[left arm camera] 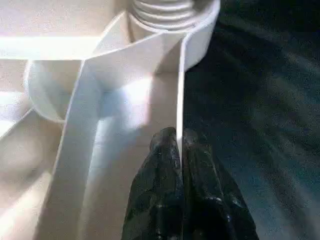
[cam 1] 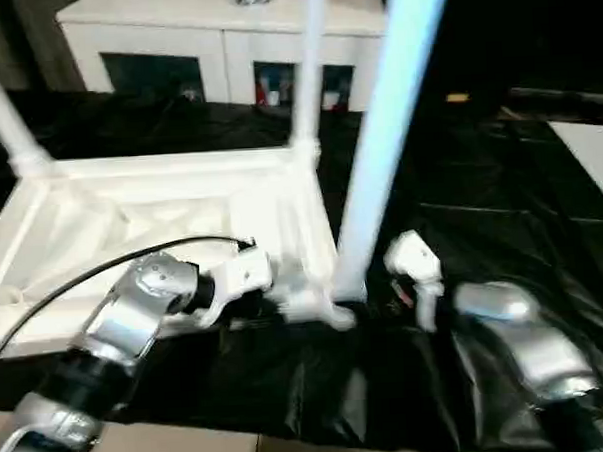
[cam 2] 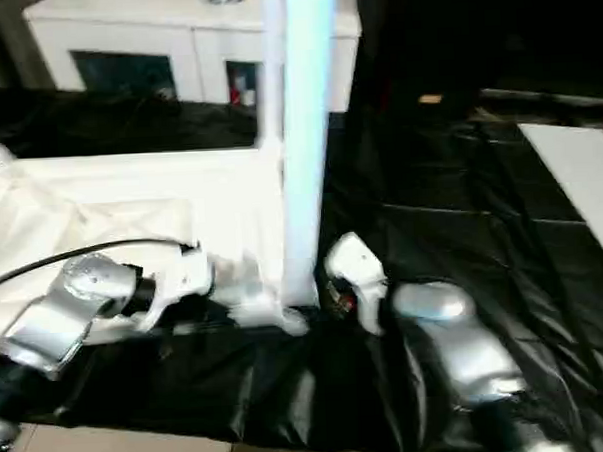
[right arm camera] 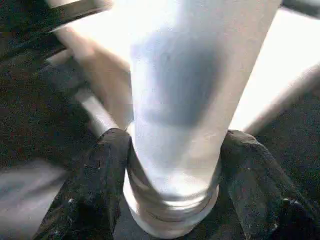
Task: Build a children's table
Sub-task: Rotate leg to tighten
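The silver forearms reach out over a black sheet (cam 1: 502, 237) on which the white table top (cam 1: 131, 223) lies upside down, ribs upward. The left gripper (left arm camera: 178, 142) is pinched tight on the thin edge wall of the top, close to the near right corner socket (left arm camera: 172, 20). The right gripper (right arm camera: 172, 155) has one black finger (right arm camera: 95, 185) on each side of the base of a leg (cam 1: 383, 142) standing in that socket, clasping it. Two more legs (cam 1: 308, 66) stand upright in the far corners. A white cabinet (cam 1: 213, 40) stands behind.
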`<state>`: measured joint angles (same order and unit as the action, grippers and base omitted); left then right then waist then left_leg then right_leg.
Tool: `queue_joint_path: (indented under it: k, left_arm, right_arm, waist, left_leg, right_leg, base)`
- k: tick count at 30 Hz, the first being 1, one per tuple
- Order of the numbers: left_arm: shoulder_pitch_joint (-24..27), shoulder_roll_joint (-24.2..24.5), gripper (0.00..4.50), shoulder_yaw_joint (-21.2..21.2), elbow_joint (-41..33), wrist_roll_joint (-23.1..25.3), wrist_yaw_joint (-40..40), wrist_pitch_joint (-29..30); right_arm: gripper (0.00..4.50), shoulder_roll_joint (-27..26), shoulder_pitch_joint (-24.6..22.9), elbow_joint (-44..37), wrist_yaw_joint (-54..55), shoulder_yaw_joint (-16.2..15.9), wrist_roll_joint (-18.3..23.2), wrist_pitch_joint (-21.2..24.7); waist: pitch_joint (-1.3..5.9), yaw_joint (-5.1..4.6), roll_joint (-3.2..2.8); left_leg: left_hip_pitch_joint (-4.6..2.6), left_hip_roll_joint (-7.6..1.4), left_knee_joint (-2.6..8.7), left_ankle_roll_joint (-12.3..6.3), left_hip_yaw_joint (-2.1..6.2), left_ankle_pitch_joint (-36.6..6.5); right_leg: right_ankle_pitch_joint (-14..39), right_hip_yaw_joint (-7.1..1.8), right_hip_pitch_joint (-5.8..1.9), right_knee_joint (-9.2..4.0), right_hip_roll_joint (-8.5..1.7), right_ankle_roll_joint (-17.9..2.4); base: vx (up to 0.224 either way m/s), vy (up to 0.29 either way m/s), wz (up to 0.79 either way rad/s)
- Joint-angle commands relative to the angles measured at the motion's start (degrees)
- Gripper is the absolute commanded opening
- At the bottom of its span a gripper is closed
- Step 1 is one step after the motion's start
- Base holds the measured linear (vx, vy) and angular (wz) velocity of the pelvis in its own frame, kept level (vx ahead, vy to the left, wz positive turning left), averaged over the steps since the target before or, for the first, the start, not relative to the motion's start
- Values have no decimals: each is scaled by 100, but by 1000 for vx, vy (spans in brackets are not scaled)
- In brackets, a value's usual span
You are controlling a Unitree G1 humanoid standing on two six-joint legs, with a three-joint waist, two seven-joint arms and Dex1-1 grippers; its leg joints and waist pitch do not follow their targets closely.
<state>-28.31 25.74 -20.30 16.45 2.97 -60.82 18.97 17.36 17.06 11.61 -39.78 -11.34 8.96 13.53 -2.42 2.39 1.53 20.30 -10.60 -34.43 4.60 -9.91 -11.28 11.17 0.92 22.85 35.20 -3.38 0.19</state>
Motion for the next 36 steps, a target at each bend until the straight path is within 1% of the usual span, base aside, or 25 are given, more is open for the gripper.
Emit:
queue_joint_path:
  k: [1, 3, 4, 5, 6, 8, 9, 10, 11, 14, 15, 17, 19, 20, 22, 23, 24, 27, 28, 29, 30, 32, 33, 34, 36]
  left_arm:
    - [-90, -376, 0, 68, 53, -129, 430, 188]
    - [-185, -796, 0, 109, 327, -41, 991, 438]
    - [-185, -796, 0, 109, 327, -41, 991, 438]
    - [-243, -980, 0, 122, 470, 18, 1275, 546]
    - [-324, -1177, 0, 149, 640, 58, 1553, 628]
    - [-569, -1645, 0, 248, 1015, 106, 2136, 733]
    - [-664, -1799, 0, 259, 1145, 148, 2319, 723]
    - [-790, -1958, 0, 230, 1301, 279, 2524, 595]
    - [-799, -1964, 0, 219, 1306, 287, 2510, 576]
    - [-817, -1934, 0, 124, 1274, 343, 2413, 437]
    - [-790, -1879, 0, 83, 1202, 350, 2338, 473]
    - [-708, -1705, 0, -34, 1051, 415, 2148, 355]
    - [-628, -1542, 0, -88, 956, 429, 1956, 253]
    - [-626, -1536, 0, -90, 954, 430, 1949, 246]
    - [-554, -1363, 0, -87, 853, 429, 1781, 217]
    - [-534, -1308, 0, -87, 825, 424, 1709, 189]
    - [-507, -1216, 0, -86, 780, 419, 1609, 185]
    - [-457, -965, 0, -163, 700, 380, 1264, 3]
    - [-441, -857, 0, -201, 676, 376, 1131, -138]
    - [-410, -691, 0, -268, 623, 335, 844, -333]
    - [-356, -451, 0, -346, 524, 284, 457, -627]
    - [-304, -220, 0, -428, 395, 202, 9, -722]
    - [-296, -157, 0, -450, 363, 182, -109, -730]
    - [-286, -77, 0, -481, 322, 139, -307, -821]
    - [-274, 10, 0, -493, 263, 45, -575, -923]
  right_arm:
    - [252, -201, 70, 541, 805, 146, -232, 212]
    - [252, -749, 248, 1064, 1893, 509, -203, 381]
    - [252, -749, 248, 1064, 1893, 509, -203, 381]
    - [252, -958, 319, 1276, 2279, 606, -226, 437]
    - [251, -1162, 407, 1508, 2717, 687, -281, 479]
    - [251, -1630, 650, 1989, 3455, 800, -303, 503]
    - [251, -1793, 760, 2157, 3642, 789, -329, 471]
    - [251, -2013, 951, 2370, 3677, 739, -355, 280]
    - [251, -2019, 973, 2365, 3662, 716, -379, 236]
    - [251, -2035, 1047, 2278, 3500, 679, -411, -28]
    - [299, -2013, 1039, 2181, 3429, 692, -392, -109]
    - [311, -1929, 981, 1960, 3254, 738, -333, -173]
    - [317, -1798, 922, 1769, 3219, 783, -376, -223]
    - [347, -1794, 921, 1764, 3219, 786, -378, -226]
    - [358, -1528, 763, 1360, 2878, 733, -313, -113]
    - [358, -1443, 707, 1229, 2713, 723, -263, -89]
    - [366, -1238, 612, 1007, 2427, 656, -236, -11]
    - [399, -644, 395, 595, 1693, 425, -319, 66]
    - [399, -432, 322, 485, 1453, 414, -322, 108]
    - [399, -127, 213, 295, 1055, 391, -280, 111]
    - [399, 306, 29, -62, 374, 339, -83, 96]
    - [399, 683, -167, -464, -309, 270, 179, 104]
    - [399, 776, -216, -577, -481, 257, 250, 136]
    - [399, 886, -267, -702, -660, 230, 322, 189]
    - [399, 1031, -329, -852, -899, 176, 420, 251]
  waist:
    - [253, 1, -28]
    - [274, -42, -10]
    - [270, -55, -19]
    - [283, -44, -17]
    - [271, -42, -23]
    - [260, -51, -13]
    - [277, -50, -13]
    - [288, -27, -9]
    - [272, -36, -5]
    - [287, -22, -15]
    - [283, -19, -9]
    - [292, -12, 0]
    - [310, 6, -3]
    - [319, 4, -3]
    - [329, 13, -18]
    - [328, 20, -6]
    - [327, 55, -4]
    - [317, 77, -19]
    - [316, 80, -57]
    - [310, 96, -27]
    - [307, 124, -51]
    - [300, 134, -54]
    - [289, 128, -111]
    - [283, 117, -78]
    - [271, 113, -79]
  left_leg:
    - [-28, -201, 503, 160, 94, -1719]
    - [-7, -174, 499, 182, 94, -1618]
    - [-5, -173, 502, 168, 93, -1584]
    - [-16, -172, 494, 149, 92, -1561]
    - [-31, -175, 487, 108, 71, -1584]
    - [-26, -150, 479, 114, 63, -1616]
    - [-63, -143, 470, 152, 71, -1686]
    - [-56, -155, 484, 140, 82, -1641]
    - [-32, -164, 502, 134, 84, -1693]
    - [-24, -169, 515, 111, 93, -1720]
    - [-25, -171, 519, 83, 90, -1735]
    - [-5, -170, 519, 37, 91, -1705]
    - [10, -178, 507, -20, 81, -1459]
    - [19, -180, 501, -32, 79, -1385]
    - [29, -172, 477, -99, 60, -1087]
    - [32, -168, 473, -126, 54, -1036]
    - [37, -174, 465, -219, 51, -900]
    - [32, -191, 463, -269, 42, -915]
    - [31, -188, 469, -251, 50, -955]
    - [22, -201, 463, -241, 39, -1026]
    - [29, -211, 463, -271, 54, -1111]
    - [35, -222, 465, -319, 53, -1074]
    - [24, -228, 471, -336, 50, -1128]
    - [24, -220, 476, -317, 51, -1181]
    - [24, -233, 488, -281, 52, -1277]
  right_leg:
    - [2046, -178, -191, -475, -381, -1017]
    - [1811, -182, -201, -475, -371, -1028]
    - [1699, -183, -194, -470, -359, -1045]
    - [1636, -180, -203, -469, -357, -1037]
    - [1549, -195, -171, -482, -354, -1064]
    - [1689, -193, -168, -496, -349, -1049]
    - [1987, -201, -136, -523, -365, -968]
    - [1869, -195, -162, -512, -359, -928]
    - [1791, -189, -161, -513, -350, -899]
    - [1642, -183, -178, -501, -357, -854]
    - [1602, -184, -175, -502, -353, -855]
    - [1581, -191, -187, -498, -367, -853]
    - [1230, -195, -202, -468, -368, -908]
    - [1113, -194, -213, -451, -370, -943]
    - [638, -191, -234, -409, -356, -1062]
    - [553, -188, -247, -411, -347, -1075]
    - [321, -186, -272, -391, -348, -1121]
    - [352, -189, -258, -402, -360, -1184]
    - [422, -183, -259, -406, -357, -1199]
    - [522, -190, -257, -421, -357, -1185]
    - [538, -194, -288, -420, -355, -1161]
    - [435, -200, -286, -404, -364, -1188]
    - [482, -196, -251, -404, -363, -1231]
    - [606, -181, -262, -422, -349, -1240]
    - [883, -187, -243, -437, -371, -1233]
  base:
    - [0, 0, 0]
    - [0, 0, 0]
    - [0, 0, 0]
    - [0, 0, 0]
    - [0, 0, 0]
    - [0, 0, 0]
    - [0, 0, 0]
    - [0, 0, 0]
    - [0, 0, 0]
    - [0, 0, 0]
    - [0, 0, 0]
    - [0, 0, 0]
    - [0, 0, 0]
    - [0, 0, 0]
    - [0, 0, 0]
    - [0, 0, 0]
    - [0, 0, 0]
    - [0, 0, 0]
    - [0, 0, 0]
    - [0, 0, 0]
    - [0, 0, 0]
    - [0, 0, 0]
    - [0, 0, 0]
    - [0, 0, 0]
    - [0, 0, 0]
